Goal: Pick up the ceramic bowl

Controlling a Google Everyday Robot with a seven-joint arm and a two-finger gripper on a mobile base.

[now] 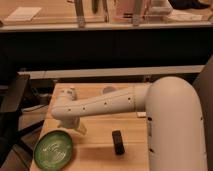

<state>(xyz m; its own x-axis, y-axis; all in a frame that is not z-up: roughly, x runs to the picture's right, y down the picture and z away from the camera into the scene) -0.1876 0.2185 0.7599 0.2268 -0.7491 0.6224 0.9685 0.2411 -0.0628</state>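
The ceramic bowl (53,149) sits at the table's (100,147) front-left corner, mouth up and round, with no long axis. The gripper (78,127) hangs just beside its far rim; open or closed, I cannot tell.

Your arm (105,104) stretches left from the bulky white shoulder (175,125), near level. Wrist (62,110) bends down, gripper (79,128) hangs just below it, lower left of view.

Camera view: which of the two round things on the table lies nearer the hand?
The wide green ceramic bowl, front left, just beside the hand; the small grey disc lies farther back, behind the arm.
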